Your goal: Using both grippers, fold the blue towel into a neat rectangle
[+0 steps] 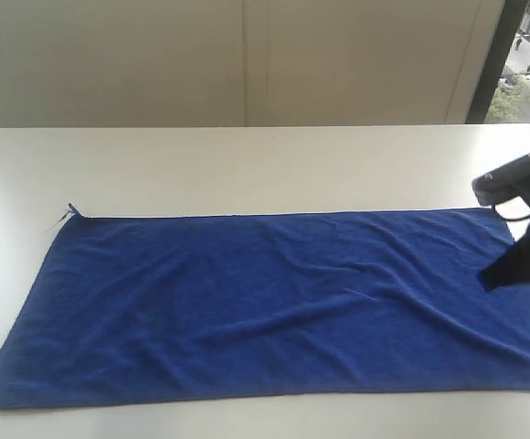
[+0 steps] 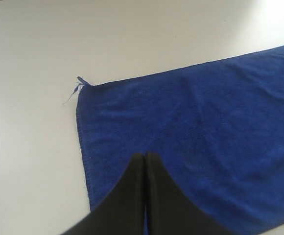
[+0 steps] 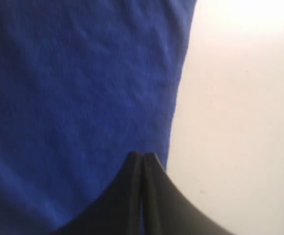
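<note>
The left hand [image 2: 145, 159] is matte black: two smooth fingers [image 2: 127, 200] that broaden back from a narrow tip, with a thin seam between them. The right hand [image 3: 141, 157] has the same black wedge shape. In the exterior view its arm carries a grey casing [image 1: 514, 176], and a black cable [image 1: 512, 218] loops beneath it.

Towels: one deep royal-blue rectangular terry cloth [image 1: 265, 306].
Tabletops: one smooth white tabletop [image 1: 247, 165].
Pincers: two black two-finger pincers. The left pincer [image 2: 145, 155] shows only in its own wrist view. The right pincer [image 3: 141, 155] also shows at three o'clock in the exterior view.
Corner loops: one small blue fabric loop [image 1: 71, 211] with one stray thread, at the cloth's ten o'clock corner.
</note>
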Controlling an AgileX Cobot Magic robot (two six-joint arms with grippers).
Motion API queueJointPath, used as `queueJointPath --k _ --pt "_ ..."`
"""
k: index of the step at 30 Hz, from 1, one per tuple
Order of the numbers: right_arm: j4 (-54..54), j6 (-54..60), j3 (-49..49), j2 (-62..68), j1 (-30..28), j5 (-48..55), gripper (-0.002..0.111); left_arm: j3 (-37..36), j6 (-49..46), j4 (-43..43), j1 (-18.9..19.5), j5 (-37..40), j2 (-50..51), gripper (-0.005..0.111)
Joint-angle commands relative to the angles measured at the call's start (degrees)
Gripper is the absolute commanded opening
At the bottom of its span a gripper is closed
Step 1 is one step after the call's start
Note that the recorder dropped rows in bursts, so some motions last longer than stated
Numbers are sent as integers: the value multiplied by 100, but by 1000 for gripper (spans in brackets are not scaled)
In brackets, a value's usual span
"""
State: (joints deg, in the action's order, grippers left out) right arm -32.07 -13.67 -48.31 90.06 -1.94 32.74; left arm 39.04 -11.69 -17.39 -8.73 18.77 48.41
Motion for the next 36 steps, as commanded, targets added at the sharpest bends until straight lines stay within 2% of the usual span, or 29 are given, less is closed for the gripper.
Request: queueJointPath --k 1,8,10,26,36 --pt "730 53 -616 538 -312 -378 0 -47 -80 -100 6 -18 -38 0" --pt "3698 2756 -1493 1669 -909 -195 0 -156 -248 -100 6 -166 -38 0" --pt "4149 3182 -1597 1877 -1009 -64 0 -244 -248 -100 6 -243 -38 0" --pt "3633 3151 -1622 2156 -1350 -195 0 -307 -248 -100 6 -251 -38 0" --pt "2946 2872 -1622 2170 -1484 -243 0 -307 -248 -100 6 -251 -38 0"
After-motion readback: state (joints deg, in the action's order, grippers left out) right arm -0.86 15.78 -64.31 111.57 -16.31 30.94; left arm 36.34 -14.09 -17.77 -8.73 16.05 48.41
